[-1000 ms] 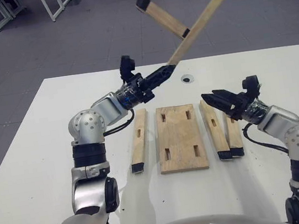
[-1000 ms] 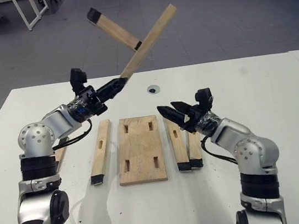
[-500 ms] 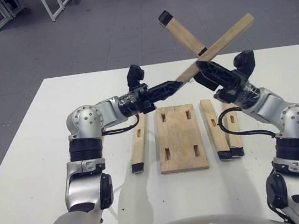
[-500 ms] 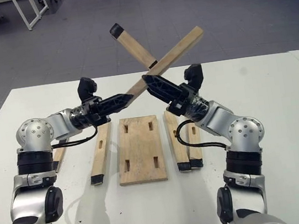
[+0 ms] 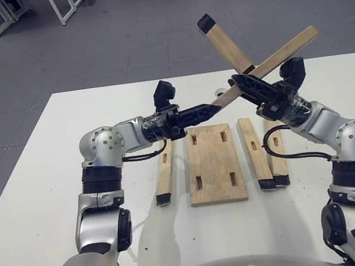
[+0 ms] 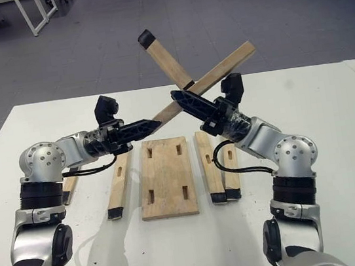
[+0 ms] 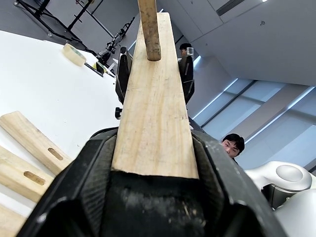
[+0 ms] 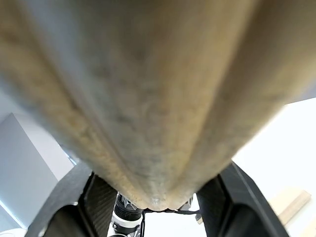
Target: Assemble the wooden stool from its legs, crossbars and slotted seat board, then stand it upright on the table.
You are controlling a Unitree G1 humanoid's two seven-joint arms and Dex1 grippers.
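The left gripper (image 5: 210, 108) has its jaws clamped on the leg (image 5: 274, 58) at the lower end (a crossbar (image 5: 226, 43) crosses it higher). The right gripper (image 5: 235, 84) has its jaws closed on the leg at that crossing.

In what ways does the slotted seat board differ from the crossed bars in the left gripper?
The seat board lies flat on the table; the crossed bars are raised in the air, one end clamped in the left gripper. The seat board is one wide panel with four slots; the crossed bars are two narrow pieces, both black-tipped. Both are pale bare wood.
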